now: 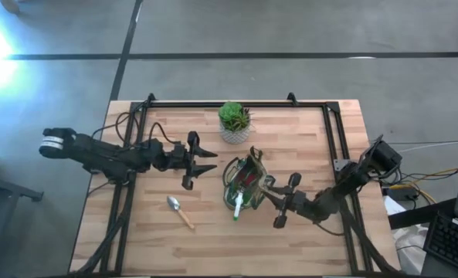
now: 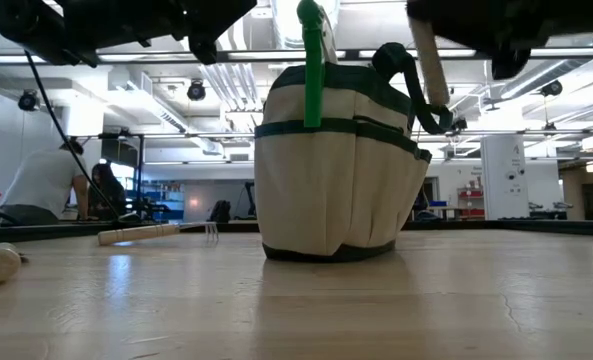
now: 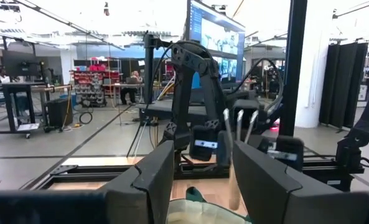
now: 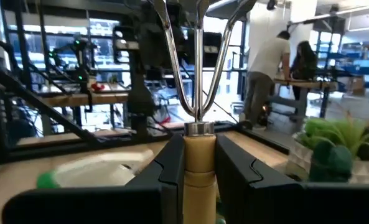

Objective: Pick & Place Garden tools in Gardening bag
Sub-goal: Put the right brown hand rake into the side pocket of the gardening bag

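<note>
Green plant [image 1: 234, 116] in white pot [image 1: 234, 135], upright at far edge of wooden table [image 1: 306, 147], approx. centre. Black rail frame [image 1: 333, 131] borders table's far and side edges. Beyond table: person [image 4: 264, 68] in white top (back turned) standing at a bench; ceiling lights, shelving, monitors in bkgd.
</note>
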